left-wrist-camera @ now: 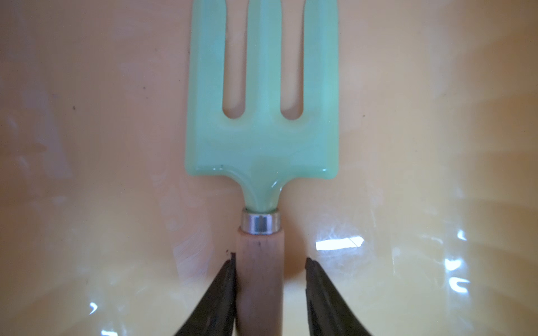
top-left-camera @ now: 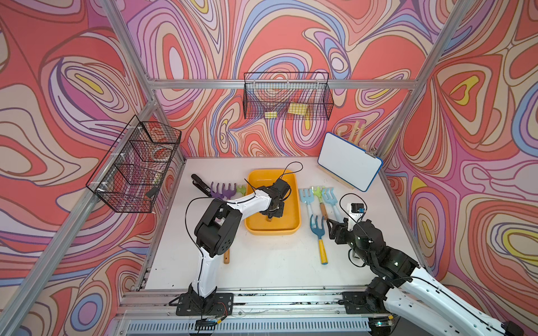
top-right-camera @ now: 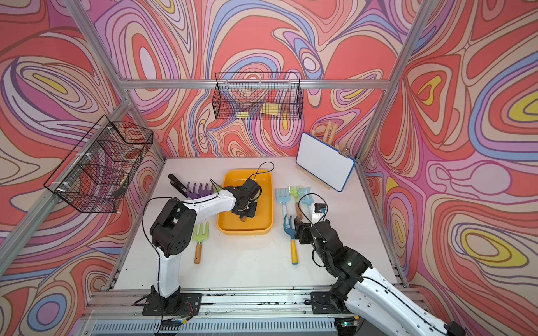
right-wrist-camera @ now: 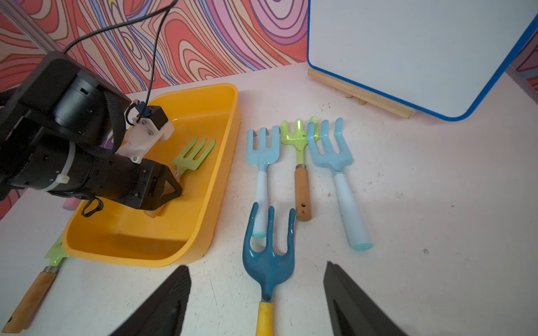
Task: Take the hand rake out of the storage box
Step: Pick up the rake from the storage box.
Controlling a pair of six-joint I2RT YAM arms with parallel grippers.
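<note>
the hand rake point(left-wrist-camera: 262, 139) lies in the storage box point(top-left-camera: 272, 231), tines toward 12 o'clock, so the left gripper point(left-wrist-camera: 270, 259) straddles its handle, jaws narrow, not yet clamped; the right gripper point(right-wrist-camera: 256, 264) hangs wide at the box's 4 o'clock.

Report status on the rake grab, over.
Left gripper open, straddling hand rake handle, one finger touching. Rake lies in storage box. Right gripper open, away. Nothing blocking.

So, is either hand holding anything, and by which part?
Nothing gripped yet. The left hand straddles the wooden handle of the green hand rake; one finger touches it, the other stands apart. The right hand is open and empty.
</note>
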